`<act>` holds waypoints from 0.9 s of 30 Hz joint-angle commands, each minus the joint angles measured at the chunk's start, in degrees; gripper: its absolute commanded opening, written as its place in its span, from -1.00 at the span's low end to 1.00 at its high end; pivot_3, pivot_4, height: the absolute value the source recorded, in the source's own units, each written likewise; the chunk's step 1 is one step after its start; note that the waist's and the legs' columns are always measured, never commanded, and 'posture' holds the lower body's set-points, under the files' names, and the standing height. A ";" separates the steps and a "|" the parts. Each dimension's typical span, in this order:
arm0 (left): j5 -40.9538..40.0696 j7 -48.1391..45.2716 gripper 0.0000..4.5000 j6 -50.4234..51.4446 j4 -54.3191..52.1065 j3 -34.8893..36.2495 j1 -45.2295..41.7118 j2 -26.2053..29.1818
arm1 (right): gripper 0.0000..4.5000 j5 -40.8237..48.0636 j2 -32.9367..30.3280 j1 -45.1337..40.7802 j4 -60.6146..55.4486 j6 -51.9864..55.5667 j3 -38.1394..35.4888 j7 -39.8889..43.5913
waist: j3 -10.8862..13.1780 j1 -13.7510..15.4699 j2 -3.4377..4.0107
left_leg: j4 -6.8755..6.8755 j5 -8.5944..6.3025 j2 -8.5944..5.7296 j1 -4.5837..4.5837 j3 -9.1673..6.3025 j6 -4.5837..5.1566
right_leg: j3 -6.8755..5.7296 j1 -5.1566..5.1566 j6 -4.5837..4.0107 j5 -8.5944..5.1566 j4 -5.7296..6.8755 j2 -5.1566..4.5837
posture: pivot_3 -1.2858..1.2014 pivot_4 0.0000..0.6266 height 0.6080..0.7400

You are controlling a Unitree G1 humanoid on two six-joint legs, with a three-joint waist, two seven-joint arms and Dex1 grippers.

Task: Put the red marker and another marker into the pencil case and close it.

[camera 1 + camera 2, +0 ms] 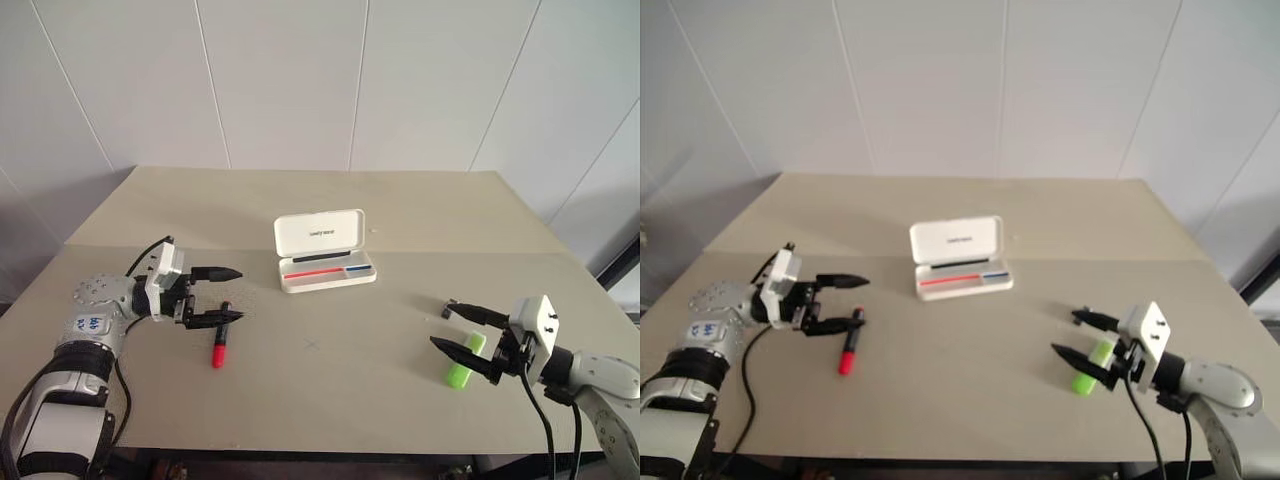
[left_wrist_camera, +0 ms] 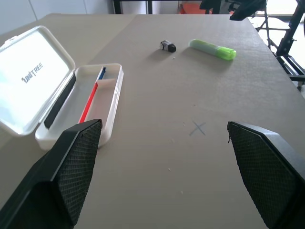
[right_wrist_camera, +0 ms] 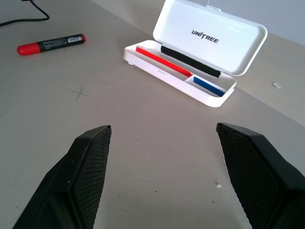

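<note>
Nothing's picked up yet, so the job right now is the first grab. Left gripper (image 1: 228, 295) is wide open with nothing in it, held level just above the black end of the red marker (image 1: 219, 345), which lies on the counter (image 1: 330, 380) pointing toward the near edge. I'd drop straight down and pinch across the barrel mid-length so it doesn't roll. Right gripper (image 1: 462, 331) is also spread wide and empty, with the lime-green marker (image 1: 463, 362) just beside its fingers. The pencil case (image 1: 327, 272) sits open in the middle, farther back, well apart from both.
</note>
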 commanded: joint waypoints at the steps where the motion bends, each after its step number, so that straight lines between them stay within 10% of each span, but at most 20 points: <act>1: 2.92 -5.45 0.99 -2.83 3.37 1.68 -3.74 -1.49 | 1.00 1.02 0.95 0.72 -3.12 -0.72 -2.06 -1.68 | 0.00 0.01 0.00 | 0.01 0.00 0.00 0.00 0.00 0.00 | 0.00 0.00 0.01 0.00 0.00 0.00 | 0.03 -0.52 1.00; 27: 26.49 11.09 0.99 -0.91 23.29 -0.85 -22.43 -17.15 | 1.00 -2.41 9.66 6.58 -9.99 -3.00 2.39 -9.41 | 0.03 0.05 -0.06 | -0.01 0.00 -0.06 -0.09 -0.07 0.01 | 0.01 -0.01 0.16 0.00 -0.04 0.02 | 0.03 -0.52 1.00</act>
